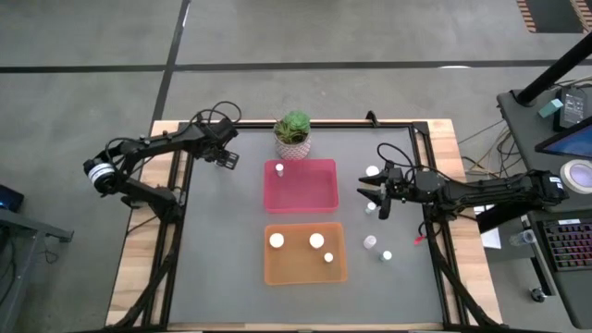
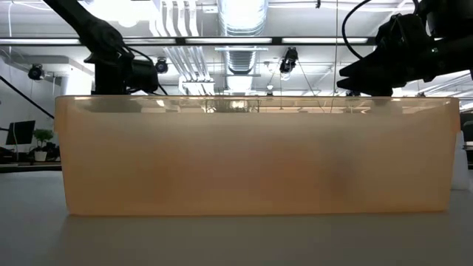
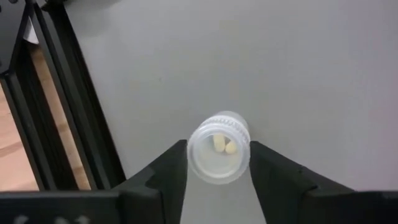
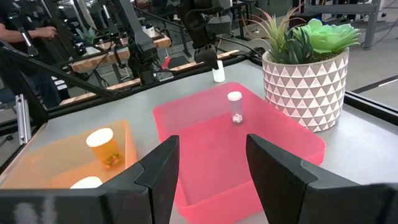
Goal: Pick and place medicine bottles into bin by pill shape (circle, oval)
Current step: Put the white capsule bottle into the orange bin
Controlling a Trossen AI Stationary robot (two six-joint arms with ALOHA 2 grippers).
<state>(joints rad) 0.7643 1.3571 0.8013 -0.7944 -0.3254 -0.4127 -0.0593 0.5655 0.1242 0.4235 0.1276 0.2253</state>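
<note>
Worktop (image 1: 222, 240): You have a grey mat on a wood frame, and it carries both bins, the plant and the bottles.

Orange bin (image 1: 277, 274): It sits at the near side of the mat, just below the pink one. You can see three bottles (image 1: 316, 240) with white caps in it. In the low view its cloudy wall (image 2: 255, 155) fills most of what you see.

Pink bin (image 1: 314, 194): It sits in the middle, just in front of the plant. One small clear bottle (image 4: 235, 106) stands in it, near the far wall.

Potted plant (image 1: 293, 134): Green leaves in a white pot with a triangle pattern, just behind the pink bin.

Left gripper (image 1: 225, 154): It is at the far left of the mat, left of the plant. Its jaws are clamped on a clear bottle (image 3: 219, 155). You can see two pale pills through the bottle's bottom.

Right gripper (image 1: 370, 196): It hangs just right of the pink bin. Its jaws are apart and hold nothing.

Loose bottles: Four stand on the mat by the right gripper. One is just behind it (image 1: 372, 171), one is right beside it (image 1: 370, 208), and two are nearer you (image 1: 370, 242).
</note>
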